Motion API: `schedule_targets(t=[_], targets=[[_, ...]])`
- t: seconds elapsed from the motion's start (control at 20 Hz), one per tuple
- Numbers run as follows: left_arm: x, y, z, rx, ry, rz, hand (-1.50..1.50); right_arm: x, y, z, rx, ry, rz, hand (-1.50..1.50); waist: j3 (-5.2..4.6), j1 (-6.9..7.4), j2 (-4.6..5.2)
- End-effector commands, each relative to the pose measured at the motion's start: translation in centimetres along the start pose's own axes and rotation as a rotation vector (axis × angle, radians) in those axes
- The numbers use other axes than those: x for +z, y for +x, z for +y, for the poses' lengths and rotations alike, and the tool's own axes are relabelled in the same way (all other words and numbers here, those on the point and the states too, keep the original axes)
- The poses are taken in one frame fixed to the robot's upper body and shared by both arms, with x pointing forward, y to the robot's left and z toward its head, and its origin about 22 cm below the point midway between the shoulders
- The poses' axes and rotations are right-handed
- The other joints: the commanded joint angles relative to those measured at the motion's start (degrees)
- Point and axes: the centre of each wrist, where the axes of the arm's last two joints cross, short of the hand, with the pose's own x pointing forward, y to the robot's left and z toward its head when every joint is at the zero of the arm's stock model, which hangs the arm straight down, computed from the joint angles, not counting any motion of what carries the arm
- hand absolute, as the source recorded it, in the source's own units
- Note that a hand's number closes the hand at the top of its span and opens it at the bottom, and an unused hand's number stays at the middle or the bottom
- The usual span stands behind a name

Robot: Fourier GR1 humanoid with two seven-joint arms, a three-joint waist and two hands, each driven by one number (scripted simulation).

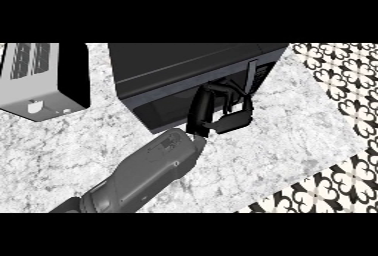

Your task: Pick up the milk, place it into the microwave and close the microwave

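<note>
The black microwave (184,65) stands at the back of the counter, and its door (166,107) looks closed flat against the front. No milk shows anywhere. My left hand (218,114) comes in from the lower left on its grey forearm (148,172) and lies against the door's right part, just below the vertical handle strip (252,74). Its fingers (205,100) are curled and nothing shows inside them. The right hand is out of sight.
A silver toaster (40,80) stands at the back left, close to the microwave's left side. The speckled counter (280,145) ends along a slanted edge at the right, with patterned floor tiles (347,100) beyond it.
</note>
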Motion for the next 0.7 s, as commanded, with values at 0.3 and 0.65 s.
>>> schedule_targets(t=[0.3, 0.65], targets=[[-1.5, 0.1, 0.6, 0.001, 0.026, -0.020, 1.50, -0.6, 0.8, -0.4, -0.009, 0.004, -0.005, -1.50, 0.08, -0.97, 0.68], [-1.9, 0.1, 0.6, 0.000, 0.041, -0.042, 1.50, -1.0, 1.5, -1.1, -0.002, 0.005, 0.002, -1.50, 0.14, -0.97, 0.77]])
